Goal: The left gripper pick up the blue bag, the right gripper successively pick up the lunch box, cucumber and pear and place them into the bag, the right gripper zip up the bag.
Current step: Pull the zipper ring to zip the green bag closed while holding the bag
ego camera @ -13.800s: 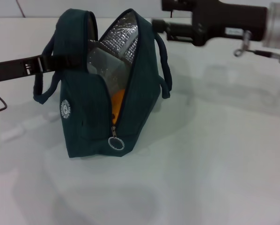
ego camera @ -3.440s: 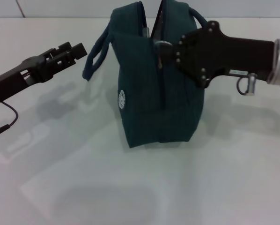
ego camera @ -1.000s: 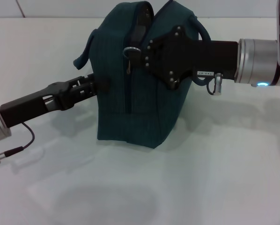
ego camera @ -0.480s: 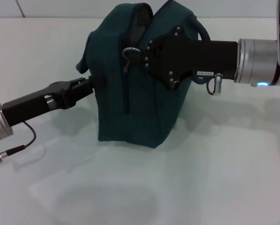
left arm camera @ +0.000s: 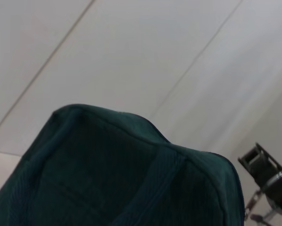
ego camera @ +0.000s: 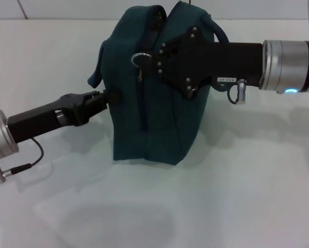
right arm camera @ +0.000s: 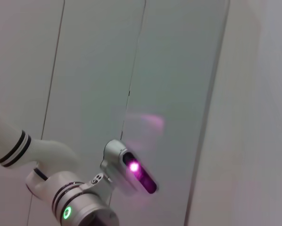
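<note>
In the head view the left gripper (ego camera: 107, 96) reaches in low from the near left, its black arm and silver wrist slanting up toward the blue bag (ego camera: 149, 129), and its tip meets the bag's left side about halfway up; whether its fingers are apart or pinching fabric cannot be told, since the tip merges with the dark cloth. The bag stands upright on the white table (ego camera: 237, 196), roughly central, with its narrow end and the closed zip line facing the camera, and 1 loop handle (ego camera: 96, 72) hangs off its upper left. Higher up, the ring zip pull (ego camera: 139, 60) sits near the top of that zip line, and the right gripper (ego camera: 149, 61) comes in level from the right, its flat black body lying across the bag's upper right face with its tip at the ring; the fingers are hidden, so their spread cannot be judged. The left wrist view shows the bag's teal fabric filling the lower part, very close to that camera
</note>
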`<move>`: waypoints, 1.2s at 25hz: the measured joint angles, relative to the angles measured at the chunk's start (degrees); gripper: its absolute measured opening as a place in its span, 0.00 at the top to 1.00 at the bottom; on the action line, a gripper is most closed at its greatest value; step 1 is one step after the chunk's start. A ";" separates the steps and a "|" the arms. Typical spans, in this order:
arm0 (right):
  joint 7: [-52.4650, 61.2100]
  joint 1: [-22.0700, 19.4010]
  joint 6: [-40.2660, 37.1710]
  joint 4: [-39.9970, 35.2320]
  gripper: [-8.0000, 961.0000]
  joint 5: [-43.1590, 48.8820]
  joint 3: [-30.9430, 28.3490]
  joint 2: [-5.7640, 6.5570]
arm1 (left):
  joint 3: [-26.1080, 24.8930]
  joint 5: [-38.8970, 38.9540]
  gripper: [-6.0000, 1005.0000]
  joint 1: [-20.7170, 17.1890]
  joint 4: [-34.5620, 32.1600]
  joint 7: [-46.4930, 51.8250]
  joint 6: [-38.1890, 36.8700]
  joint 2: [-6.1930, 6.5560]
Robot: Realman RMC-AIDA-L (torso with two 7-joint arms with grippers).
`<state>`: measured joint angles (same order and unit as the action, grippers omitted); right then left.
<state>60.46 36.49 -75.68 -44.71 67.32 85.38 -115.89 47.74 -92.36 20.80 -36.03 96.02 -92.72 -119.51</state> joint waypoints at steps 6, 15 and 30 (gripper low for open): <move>1.20 0.00 0.22 -0.47 0.99 0.00 -1.08 0.26 | 1.60 -0.31 0.93 0.04 0.00 -0.93 -0.23 0.02; 4.66 -0.01 0.42 0.07 0.99 0.00 -2.55 0.41 | 3.07 -0.33 0.93 -0.48 0.00 -2.20 -2.28 0.13; 23.59 0.95 -2.49 1.75 0.99 0.35 -4.87 0.91 | 3.41 -0.32 0.94 -0.32 2.80 -4.95 -3.53 0.11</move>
<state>84.05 37.44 -78.17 -42.96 67.68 80.51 -114.98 51.15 -92.68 20.49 -33.24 91.08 -96.25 -119.40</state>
